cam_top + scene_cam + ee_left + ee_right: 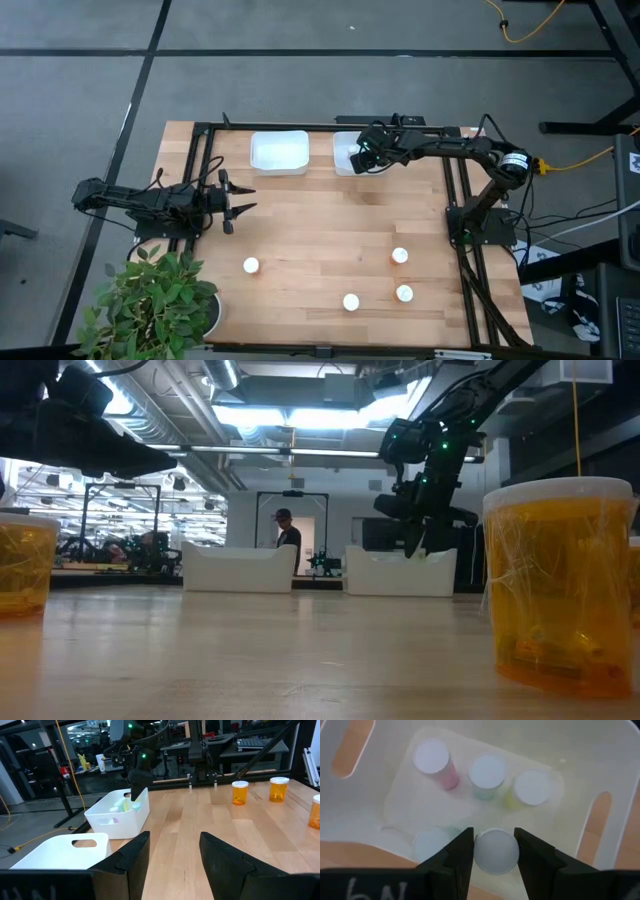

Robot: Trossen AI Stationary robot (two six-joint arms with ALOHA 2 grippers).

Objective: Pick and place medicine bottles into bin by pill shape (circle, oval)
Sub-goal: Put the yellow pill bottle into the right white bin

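The right gripper is hanging inside the right-hand white bin at the table's far edge, its fingers pinching a white-capped bottle low among four bottles already standing there, seemingly so it lands upright beside its shape-mates. The left gripper is waiting over the table's left side, fingers spread and empty. Four orange medicine bottles are standing on the near half of the table, awaiting sorting. The left-hand bin is sitting beside the first.
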